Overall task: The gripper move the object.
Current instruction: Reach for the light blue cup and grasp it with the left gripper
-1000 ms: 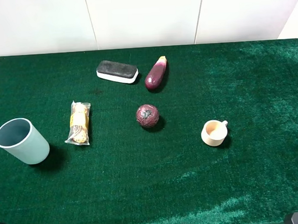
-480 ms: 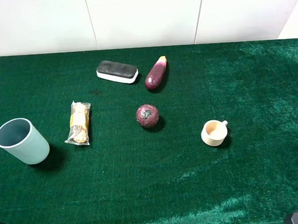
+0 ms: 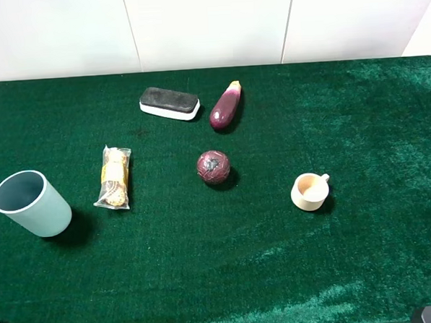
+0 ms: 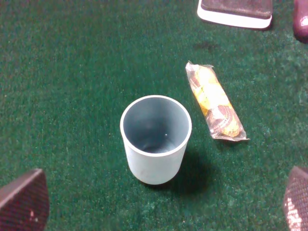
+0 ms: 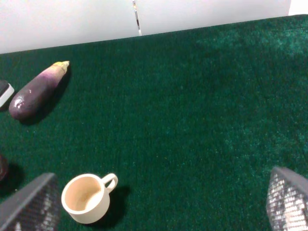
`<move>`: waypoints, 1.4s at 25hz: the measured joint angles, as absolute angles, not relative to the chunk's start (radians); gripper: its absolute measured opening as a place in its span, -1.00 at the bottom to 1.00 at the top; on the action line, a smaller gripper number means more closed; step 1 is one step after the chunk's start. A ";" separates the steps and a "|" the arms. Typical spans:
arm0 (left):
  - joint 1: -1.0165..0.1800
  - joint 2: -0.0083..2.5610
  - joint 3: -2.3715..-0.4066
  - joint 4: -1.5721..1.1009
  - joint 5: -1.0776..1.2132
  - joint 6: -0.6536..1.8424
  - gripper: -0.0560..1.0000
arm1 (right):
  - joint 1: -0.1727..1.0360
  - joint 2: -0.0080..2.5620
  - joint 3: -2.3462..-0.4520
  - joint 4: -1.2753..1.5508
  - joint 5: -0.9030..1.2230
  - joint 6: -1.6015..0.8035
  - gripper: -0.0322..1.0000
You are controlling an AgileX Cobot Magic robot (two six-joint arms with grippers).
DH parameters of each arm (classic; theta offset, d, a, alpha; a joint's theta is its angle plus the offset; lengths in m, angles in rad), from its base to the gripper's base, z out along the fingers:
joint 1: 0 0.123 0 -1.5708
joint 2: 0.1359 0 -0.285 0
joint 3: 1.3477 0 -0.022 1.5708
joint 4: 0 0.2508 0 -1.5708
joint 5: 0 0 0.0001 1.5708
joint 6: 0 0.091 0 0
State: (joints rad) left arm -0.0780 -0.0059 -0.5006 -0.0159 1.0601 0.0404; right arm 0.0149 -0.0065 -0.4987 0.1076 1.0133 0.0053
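Note:
The pale blue-green tumbler (image 3: 31,203) stands upright on the green cloth at the left, open end up. In the left wrist view the tumbler (image 4: 155,139) sits centred just ahead of my left gripper (image 4: 159,201), which is open and empty, with its fingertips (image 4: 21,202) spread wide at the frame's corners, apart from the tumbler. My right gripper (image 5: 160,202) is open and empty, with its fingertips (image 5: 31,204) wide apart above the cloth near the small beige cup (image 5: 86,198). In the exterior view only slivers of both arms show at the bottom corners.
A snack packet (image 3: 114,177) lies right of the tumbler. A black-and-white eraser (image 3: 169,103) and an eggplant (image 3: 225,106) lie at the back. A dark red ball (image 3: 213,167) sits mid-table, and the beige handled cup (image 3: 310,191) is to its right. A white wall stands behind.

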 joint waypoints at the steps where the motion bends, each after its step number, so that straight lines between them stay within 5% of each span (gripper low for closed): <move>1: -0.078 -0.006 -0.501 -0.010 1.060 0.040 0.98 | 0.015 -0.006 -0.499 0.108 1.013 0.005 0.32; 35: -0.078 0.031 -0.529 0.000 1.080 0.040 0.97 | 0.015 -0.006 -0.499 0.108 1.013 0.005 0.32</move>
State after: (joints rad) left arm -0.0780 0.0314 -0.5289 0.0000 1.0799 0.0404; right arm 0.0149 -0.0065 -0.4987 0.1076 1.0133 0.0053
